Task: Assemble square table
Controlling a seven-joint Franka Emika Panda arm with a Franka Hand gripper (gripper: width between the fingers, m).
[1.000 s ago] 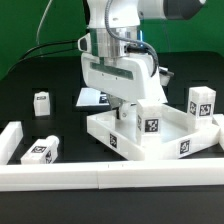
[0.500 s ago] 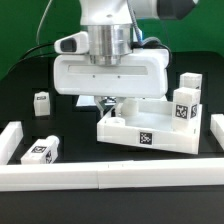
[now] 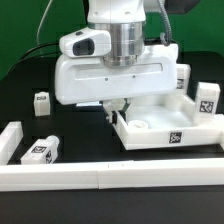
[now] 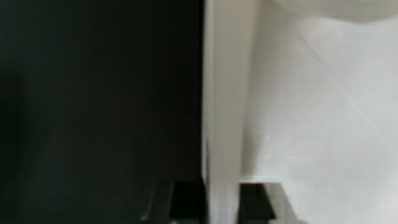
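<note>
The gripper's two dark fingers press either face of the raised rim of the white plastic square slab, which runs toward twelve o'clock, with black table surface at nine and a raised rounded part near one.

The arm was white and smooth-shelled, with a black segment at its top. A silver-grey metal collar joined it to the wide, boxy white body of the gripper, which carried a rounded white camera pod. The fingers were dark, and black cables ran behind.
</note>
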